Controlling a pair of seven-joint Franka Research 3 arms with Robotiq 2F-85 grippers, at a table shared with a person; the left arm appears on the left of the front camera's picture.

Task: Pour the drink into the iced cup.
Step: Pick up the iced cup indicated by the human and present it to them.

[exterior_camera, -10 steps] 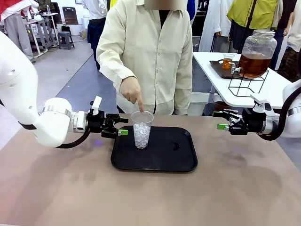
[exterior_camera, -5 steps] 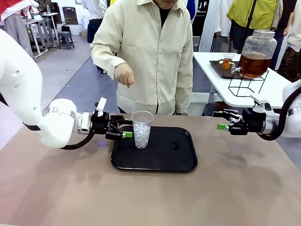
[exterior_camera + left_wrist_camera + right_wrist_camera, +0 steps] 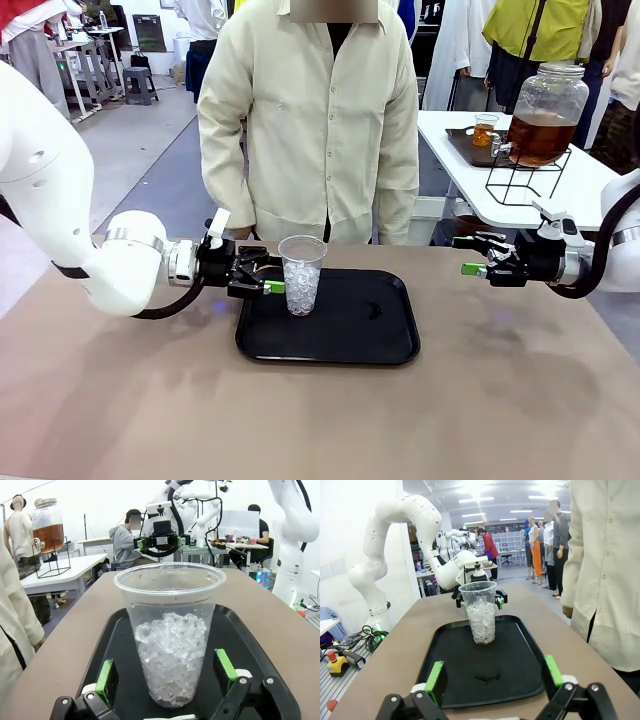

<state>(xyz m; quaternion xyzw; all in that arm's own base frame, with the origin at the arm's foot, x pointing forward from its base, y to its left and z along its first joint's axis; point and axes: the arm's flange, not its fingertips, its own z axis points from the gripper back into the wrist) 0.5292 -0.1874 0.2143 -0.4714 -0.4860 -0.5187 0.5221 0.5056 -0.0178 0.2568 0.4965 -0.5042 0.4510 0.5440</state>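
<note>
A: Start at the left. What is the left gripper (image 3: pixel 270 275) doing?

B: It reaches in level over the brown bench (image 3: pixel 120 400), released, with its jaws spread to either side of the iced cup (image 3: pixel 301 275).

A: Is it touching the cup?

B: The front view can't settle that, because the fingers overlap the cup there. The left wrist view can: both green pads (image 3: pixel 104 677) stand off the clear wall, with a gap on each side.

A: And the cup itself?

B: It stands upright near the left end of the black tray (image 3: pixel 370 345), with ice piled past its middle.

A: What's in the middle?

B: A person (image 3: pixel 320 130) in a cream shirt stands at the far edge, directly behind the tray. The right wrist view shows one hand (image 3: pixel 566 611) hanging just below the cuff.

A: Then the right side?

B: The right gripper (image 3: pixel 468 254) hovers over the bench to the right of the tray, jaws wide and holding nothing. Its own camera looks down the tray's length at the cup, with the left gripper just behind it.

A: Where is the drink (image 3: pixel 538 138)?

B: At the far right. It is amber and sits in a lidded glass dispenser jar (image 3: pixel 548 90) on a wire stand (image 3: pixel 520 185). The stand is on a white bench (image 3: pixel 600 190) behind the right gripper. A small glass (image 3: pixel 485 130) stands by the spigot. In the left wrist view the jar is at the upper left.
</note>
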